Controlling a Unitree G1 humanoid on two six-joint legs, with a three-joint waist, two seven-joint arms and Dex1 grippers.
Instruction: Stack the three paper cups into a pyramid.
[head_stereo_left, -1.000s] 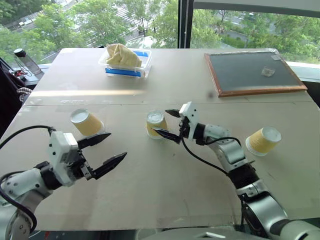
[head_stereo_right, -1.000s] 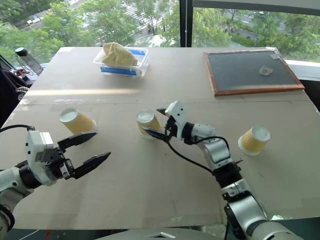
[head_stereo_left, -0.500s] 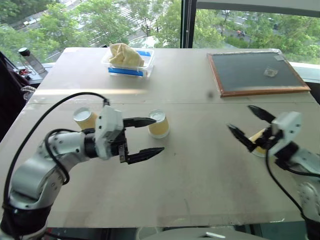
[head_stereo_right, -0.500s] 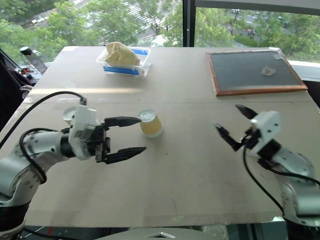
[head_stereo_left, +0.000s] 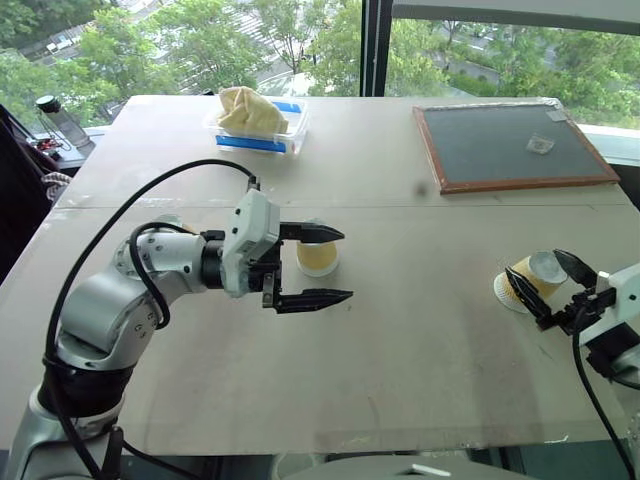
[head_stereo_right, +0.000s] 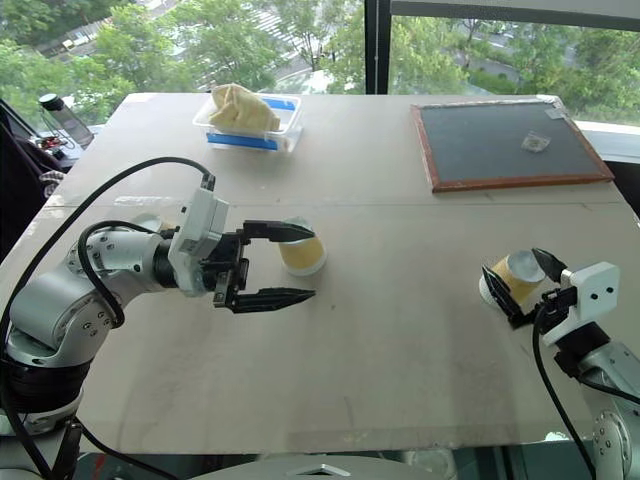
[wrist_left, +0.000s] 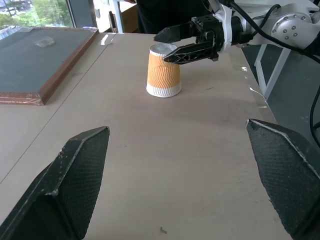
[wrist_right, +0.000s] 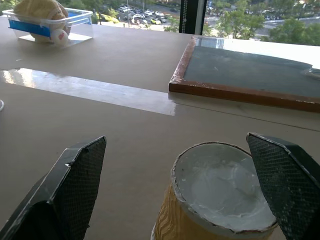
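Fingers spread, right gripper (head_stereo_left: 556, 285) swung to right cup (head_stereo_left: 528, 281); left gripper (head_stereo_left: 322, 264), also spread, neared middle cup (head_stereo_left: 317, 258).

On the table (head_stereo_left: 400, 340) we see one cup (head_stereo_left: 318, 256) mid-table, another (head_stereo_left: 528, 280) far right, a third (head_stereo_right: 140, 224) far left behind the left arm; a container (head_stereo_left: 254, 125) and a framed board (head_stereo_left: 505, 145) lie beyond.

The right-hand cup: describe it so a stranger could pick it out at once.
Start at the framed dark board at the table's far right, then come toward the near right edge. The cup stands there upside down, white base up, apart from the others. It alone sits between the open fingers of the right gripper; the middle cup is by the left gripper.
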